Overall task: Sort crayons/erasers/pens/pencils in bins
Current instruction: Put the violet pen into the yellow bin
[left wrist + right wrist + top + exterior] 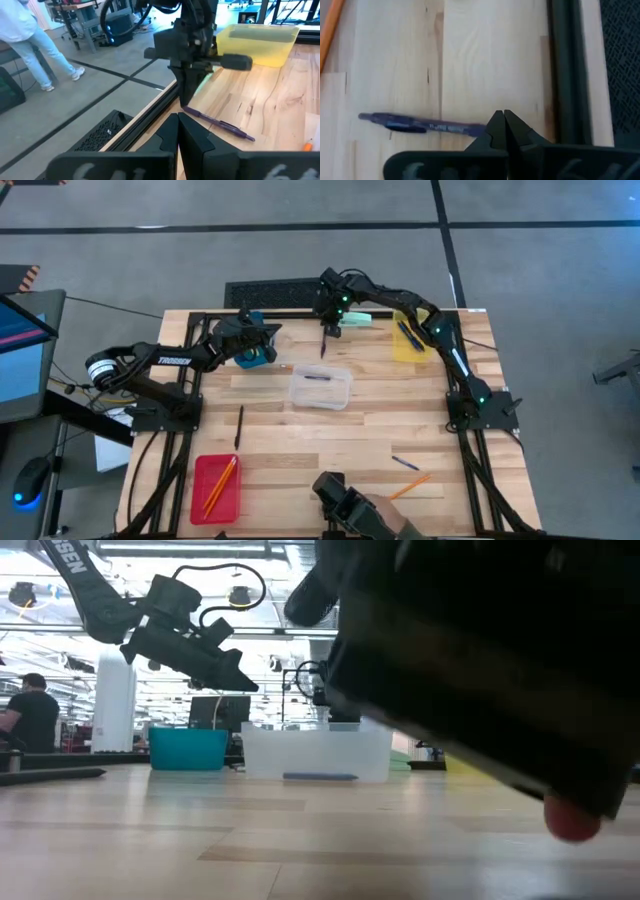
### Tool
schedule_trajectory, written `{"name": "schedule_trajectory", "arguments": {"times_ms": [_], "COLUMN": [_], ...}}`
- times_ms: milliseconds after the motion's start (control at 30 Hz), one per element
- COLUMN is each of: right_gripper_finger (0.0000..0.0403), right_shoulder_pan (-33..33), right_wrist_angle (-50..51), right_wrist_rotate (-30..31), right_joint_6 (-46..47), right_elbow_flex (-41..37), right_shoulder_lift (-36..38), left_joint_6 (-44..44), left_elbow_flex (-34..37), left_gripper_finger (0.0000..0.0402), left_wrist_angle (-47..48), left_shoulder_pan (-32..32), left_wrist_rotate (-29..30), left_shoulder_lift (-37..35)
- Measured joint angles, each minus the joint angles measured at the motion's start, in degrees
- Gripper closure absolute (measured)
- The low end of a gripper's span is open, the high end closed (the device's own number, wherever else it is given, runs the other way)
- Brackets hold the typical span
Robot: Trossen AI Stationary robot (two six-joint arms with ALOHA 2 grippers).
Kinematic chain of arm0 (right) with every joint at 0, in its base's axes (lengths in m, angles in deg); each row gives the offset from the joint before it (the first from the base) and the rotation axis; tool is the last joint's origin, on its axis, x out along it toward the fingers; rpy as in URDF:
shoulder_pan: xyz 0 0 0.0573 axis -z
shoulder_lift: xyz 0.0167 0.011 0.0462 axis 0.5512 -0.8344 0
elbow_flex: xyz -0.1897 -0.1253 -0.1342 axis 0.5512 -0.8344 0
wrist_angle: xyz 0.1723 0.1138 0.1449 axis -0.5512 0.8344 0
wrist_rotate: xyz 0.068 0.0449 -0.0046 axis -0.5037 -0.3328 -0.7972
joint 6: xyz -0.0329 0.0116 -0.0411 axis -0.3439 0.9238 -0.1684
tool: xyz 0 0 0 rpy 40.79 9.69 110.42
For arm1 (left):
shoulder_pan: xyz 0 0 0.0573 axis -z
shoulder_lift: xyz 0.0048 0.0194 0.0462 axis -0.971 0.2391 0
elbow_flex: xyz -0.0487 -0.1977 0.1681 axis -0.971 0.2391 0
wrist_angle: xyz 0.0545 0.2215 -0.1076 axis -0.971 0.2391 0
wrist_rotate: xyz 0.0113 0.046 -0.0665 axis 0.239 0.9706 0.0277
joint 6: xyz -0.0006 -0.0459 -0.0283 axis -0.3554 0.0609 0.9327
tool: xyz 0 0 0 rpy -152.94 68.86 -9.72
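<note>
My right gripper (328,320) is shut and points down near the table's far edge. Its tips (504,122) stand at one end of a dark-blue pen (420,125) that lies flat on the wood (324,342). My left gripper (262,338) is shut and hovers over the blue bin (252,355), well above it in the low view (235,675). The clear bin (320,388) has a pen lying in it. The yellow bin (410,338) holds pens and the red bin (215,485) holds orange pencils. No eraser shows. My right gripper comes from above with its fingers shut. One fingertip (492,130) covers the pen's end (480,130). I cannot tell whether it touches the pen, which lies flat on the table.
A dark pen (239,425) lies left of centre. A blue pen (405,463) and an orange pencil (410,485) lie near the near edge. A mint-green flat object (356,320) sits beside my right gripper. A dark device (350,510) stands at the near edge. People stand in the room behind.
</note>
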Motion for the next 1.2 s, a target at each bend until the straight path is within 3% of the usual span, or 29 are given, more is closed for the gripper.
{"name": "schedule_trajectory", "arguments": {"times_ms": [633,867,1100,1200], "right_gripper_finger": [0.0403,0.0403,0.0397,0.0371], "right_shoulder_pan": [-0.1,1.9,1.9,1.4], "right_wrist_angle": [9.0,8.6,1.8,3.9], "right_wrist_rotate": [2.4,-8.1,-7.4,-7.2], "right_joint_6": [-6.2,-6.3,-3.8,-8.9], "right_elbow_flex": [0.0,0.0,-0.1,-0.1], "right_shoulder_lift": [-0.7,0.6,-0.7,-0.7], "left_joint_6": [0.1,0.1,0.0,0.0], "left_elbow_flex": [0.0,0.0,0.0,0.0], "left_gripper_finger": [0.0401,0.0401,0.0401,0.0401], "left_wrist_angle": [0.3,0.3,0.4,0.4], "left_shoulder_pan": [0.0,0.0,0.0,0.0], "left_wrist_rotate": [0.0,0.0,0.0,0.0], "left_shoulder_lift": [0.0,0.0,0.0,0.0]}}
